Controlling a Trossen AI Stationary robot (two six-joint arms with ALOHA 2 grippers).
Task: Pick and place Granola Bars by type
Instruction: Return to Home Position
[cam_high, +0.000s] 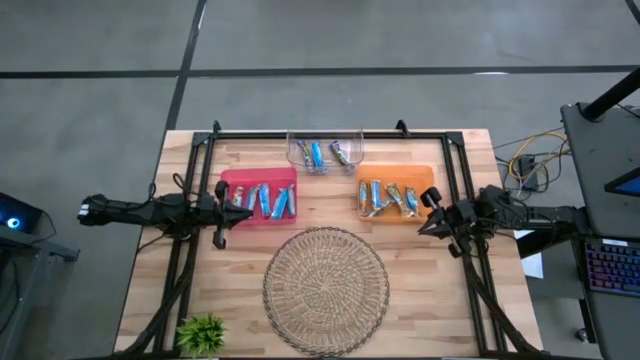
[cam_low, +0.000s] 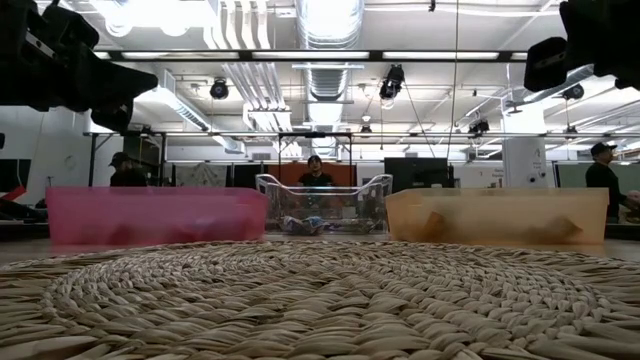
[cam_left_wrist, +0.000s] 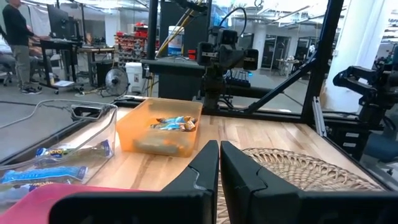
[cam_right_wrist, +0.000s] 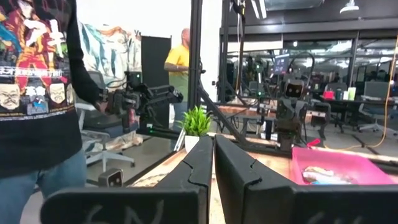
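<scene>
SORTING ALL BUT DONE: Every granola bar (cam_high: 268, 200) in view lies in the pink bin (cam_high: 233, 178), clear bin (cam_high: 295, 150) or orange bin (cam_high: 425, 178), just beyond the woven mat (cam_high: 325, 285). The left gripper (cam_left_wrist: 218, 149) and right gripper (cam_right_wrist: 213, 144), fingers pressed together on nothing, hang off to either side of the mat's far edge. By my reckoning, the arms need only fold home. The pale wood table (cam_high: 430, 320) stands in a busy workshop with people about.
</scene>
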